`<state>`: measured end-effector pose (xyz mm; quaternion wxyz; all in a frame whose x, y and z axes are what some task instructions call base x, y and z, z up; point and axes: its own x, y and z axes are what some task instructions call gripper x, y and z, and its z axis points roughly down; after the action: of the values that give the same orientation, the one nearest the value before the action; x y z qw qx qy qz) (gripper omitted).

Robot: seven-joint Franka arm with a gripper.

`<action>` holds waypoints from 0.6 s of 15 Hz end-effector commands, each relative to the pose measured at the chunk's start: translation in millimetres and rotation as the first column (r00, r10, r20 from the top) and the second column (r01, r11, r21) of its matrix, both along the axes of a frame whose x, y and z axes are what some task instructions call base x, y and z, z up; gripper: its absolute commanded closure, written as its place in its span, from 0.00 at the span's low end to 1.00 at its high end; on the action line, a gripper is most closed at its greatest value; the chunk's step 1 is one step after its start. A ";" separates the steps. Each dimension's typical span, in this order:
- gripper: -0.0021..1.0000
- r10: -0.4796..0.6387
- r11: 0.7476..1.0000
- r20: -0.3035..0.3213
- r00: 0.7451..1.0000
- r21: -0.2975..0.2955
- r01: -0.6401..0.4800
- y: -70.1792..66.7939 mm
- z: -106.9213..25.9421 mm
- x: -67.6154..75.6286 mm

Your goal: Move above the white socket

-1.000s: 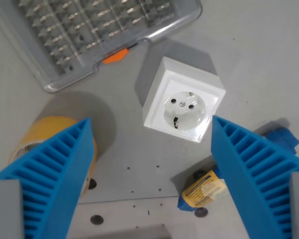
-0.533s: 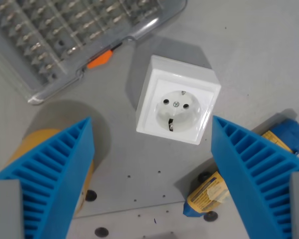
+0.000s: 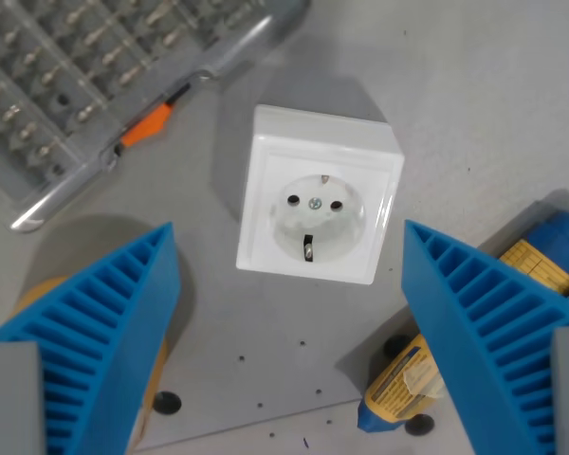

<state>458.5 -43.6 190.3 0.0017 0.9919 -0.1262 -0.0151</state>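
With its two blue ribbed fingers (image 3: 95, 351) spread wide and nothing between them, the end effector (image 3: 289, 379) hangs over the grey tabletop (image 3: 493, 104), looking straight down. And there is the target: the white socket (image 3: 318, 207) sits just beyond the gap between the fingers, a touch toward the wrist view's right of centre, face up, its two pin holes and earth clip plain to see. By the look of it the approach is in its closing stage; the socket is framed but not yet squarely under the fingers. The next move seems to call for a short forward nudge to bring the socket's face into the middle of the gap, holding height, with no closing needed.

Around the socket, now. Up and to the wrist view's left of it lies a clear plastic organiser case (image 3: 85, 76) with an orange latch (image 3: 148, 123), apart from the socket. Below and to the right lies a yellow-labelled item with blue tape (image 3: 474, 351), partly hidden behind the right-hand finger. A yellow object (image 3: 38, 296) peeks out behind the left-hand finger; too hidden to name. Small holes dot the tabletop below the socket.
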 end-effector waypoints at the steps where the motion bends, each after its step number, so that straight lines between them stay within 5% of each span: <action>1: 0.00 -0.146 0.989 0.101 0.984 0.011 0.146 -5.4 -9.5 -6.8; 9: 0.00 -0.159 0.987 0.104 0.982 0.017 0.159 -11.0 -22.0 -12.2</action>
<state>452.2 -52.1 172.3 0.0031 0.9861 -0.1657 -0.0151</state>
